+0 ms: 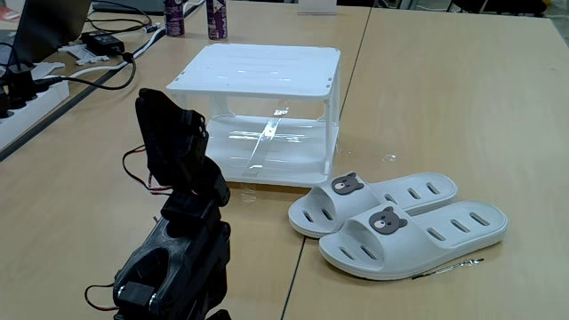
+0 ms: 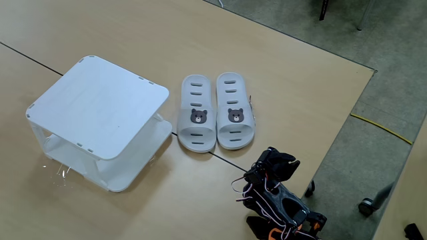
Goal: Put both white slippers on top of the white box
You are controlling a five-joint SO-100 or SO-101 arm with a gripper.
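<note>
The white box stands at the middle back of the table, its flat top bare; from above it sits at the left. Two white slippers with bear badges lie side by side on the table right of it: one nearer the box, the other beyond it. My black arm is folded at the front left of the table. Its gripper is apart from both slippers and holds nothing. The dark fingers are shut together.
Two dark bottles stand behind the box. Cables, an adapter and a power strip lie at the far left. A thin pen-like stick lies in front of the slippers. The table edge drops to floor at the right.
</note>
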